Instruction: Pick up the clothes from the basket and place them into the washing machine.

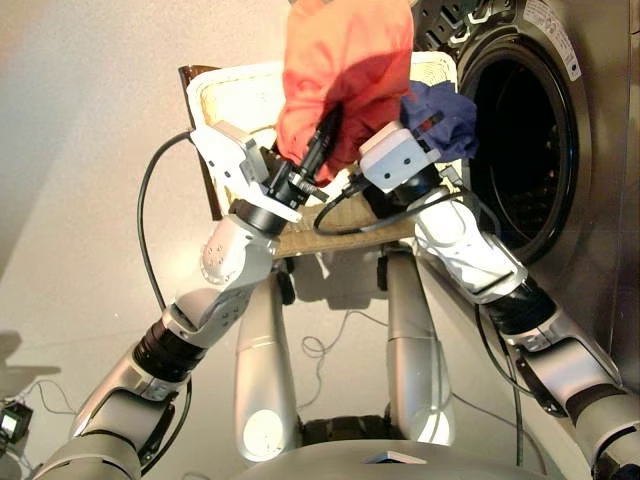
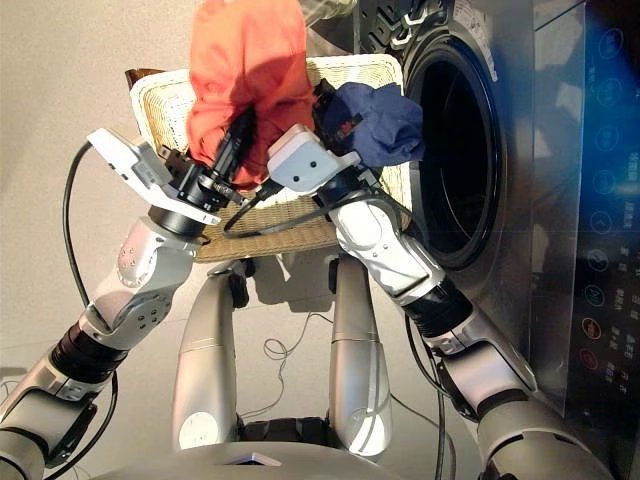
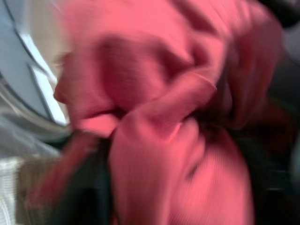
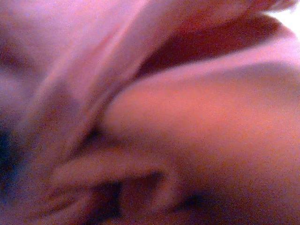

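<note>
Head views: your left gripper (image 1: 322, 140) has the coral garment (image 1: 345, 65) lifted high over the basket (image 2: 165, 105), black fingers pinching into the bunched cloth from below, so it hangs clear of the rim and can travel to the drum. Your right gripper (image 2: 335, 118) sits just beside it, its fingers in the coral garment too, with the navy garment (image 2: 380, 122) right in front of the washing machine (image 2: 520, 200) drum opening; the coral cloth covers its fingertips, so you cannot tell whether they are pressed on it or only tucked in, though it looks carried. The door hole is open and dark, nothing visible inside. The black garment is not seen. Left wrist view: coral folds fill the picture, wrapped round the fingers, which agrees with a firm pinch; a bit of wicker shows at one corner. Right wrist view: only pinkish-red cloth pressed against the lens, no fingers visible. Writing: a white label (image 1: 550, 25) on the machine front above the drum, text too small to read; touch icons (image 2: 600, 250) on the panel, no legible brand.
</note>
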You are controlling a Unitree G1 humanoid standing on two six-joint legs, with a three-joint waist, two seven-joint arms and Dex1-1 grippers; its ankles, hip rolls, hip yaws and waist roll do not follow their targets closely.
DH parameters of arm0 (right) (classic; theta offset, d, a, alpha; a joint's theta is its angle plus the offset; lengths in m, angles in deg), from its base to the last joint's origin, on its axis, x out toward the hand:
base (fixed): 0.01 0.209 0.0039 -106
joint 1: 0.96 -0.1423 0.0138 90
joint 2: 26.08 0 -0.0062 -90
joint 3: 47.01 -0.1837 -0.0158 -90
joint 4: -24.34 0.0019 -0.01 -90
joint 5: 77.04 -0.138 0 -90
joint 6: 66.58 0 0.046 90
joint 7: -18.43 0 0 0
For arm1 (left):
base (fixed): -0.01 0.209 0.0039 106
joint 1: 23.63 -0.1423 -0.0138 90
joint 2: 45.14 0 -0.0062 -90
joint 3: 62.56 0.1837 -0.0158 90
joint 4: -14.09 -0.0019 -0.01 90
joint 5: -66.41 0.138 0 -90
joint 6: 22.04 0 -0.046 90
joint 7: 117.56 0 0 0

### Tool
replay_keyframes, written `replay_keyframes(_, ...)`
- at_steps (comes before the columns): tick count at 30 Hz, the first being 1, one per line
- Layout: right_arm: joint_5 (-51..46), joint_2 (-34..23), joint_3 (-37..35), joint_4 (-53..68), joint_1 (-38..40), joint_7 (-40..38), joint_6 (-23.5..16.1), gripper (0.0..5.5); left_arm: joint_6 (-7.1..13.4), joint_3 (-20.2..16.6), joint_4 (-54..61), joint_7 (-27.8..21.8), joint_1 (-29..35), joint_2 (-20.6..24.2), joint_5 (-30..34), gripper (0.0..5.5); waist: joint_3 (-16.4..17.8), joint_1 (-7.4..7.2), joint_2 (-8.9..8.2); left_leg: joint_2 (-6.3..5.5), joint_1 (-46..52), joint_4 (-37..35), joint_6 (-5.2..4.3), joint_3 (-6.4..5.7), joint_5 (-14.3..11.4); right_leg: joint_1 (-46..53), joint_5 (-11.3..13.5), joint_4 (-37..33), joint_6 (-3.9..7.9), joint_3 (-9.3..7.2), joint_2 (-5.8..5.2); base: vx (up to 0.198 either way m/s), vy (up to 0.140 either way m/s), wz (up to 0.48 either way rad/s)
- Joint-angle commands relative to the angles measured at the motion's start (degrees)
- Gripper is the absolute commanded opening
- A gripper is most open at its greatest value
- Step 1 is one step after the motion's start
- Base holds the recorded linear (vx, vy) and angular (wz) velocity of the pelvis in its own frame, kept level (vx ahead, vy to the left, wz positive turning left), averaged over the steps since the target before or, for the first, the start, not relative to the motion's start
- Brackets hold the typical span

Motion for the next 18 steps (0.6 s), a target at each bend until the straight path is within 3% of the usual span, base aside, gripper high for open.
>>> replay_keyframes(1, -2.10, -1.87, -1.46, 2.30, -4.01, -4.48, -6.78, 0.00, 2.13, 0.67, 4.98, -1.07, -0.52, 0.43, 0.92, 5.50, -0.88, -0.30, 2.80, -0.41, -0.19, 3.57, 1.13, -0.36, -1.71, 4.04, 2.91, -5.40, -0.40, -3.44, 0.86, 0.000, 0.000, 0.000)
replay_keyframes(6, -10.02, 3.11, -4.94, -5.51, -0.30, -7.97, -8.87, 0.00, 2.81, 1.84, 4.08, -0.66, 0.50, -0.86, 0.70, 5.50, -0.88, 0.02, 3.62, -0.59, -0.25, 3.51, 1.20, -0.50, -1.59, 4.14, 2.96, -5.54, -0.24, -3.61, 0.73, 0.000, 0.000, 0.000)
replay_keyframes(9, -16.04, 7.03, -9.47, -16.40, 1.28, -12.65, -12.32, 0.00, 3.29, 3.03, 3.04, -0.73, 1.04, -2.46, 1.10, 5.50, -0.88, 0.40, 4.85, -1.08, -0.03, 3.15, 1.27, -0.61, -1.63, 4.34, 2.76, -5.57, -0.08, -3.60, 0.42, 0.000, 0.000, 0.000)
replay_keyframes(18, -26.13, 9.51, -18.38, -33.00, 0.72, -18.55, -17.74, 0.00, 4.08, 4.06, 2.08, -1.18, 2.42, -5.00, 0.94, 5.50, -0.88, 1.07, 6.41, -1.54, 0.13, 3.15, 1.34, -0.70, -2.23, 4.48, 2.03, -5.38, -0.02, -3.67, 0.24, 0.000, 0.000, 0.000)
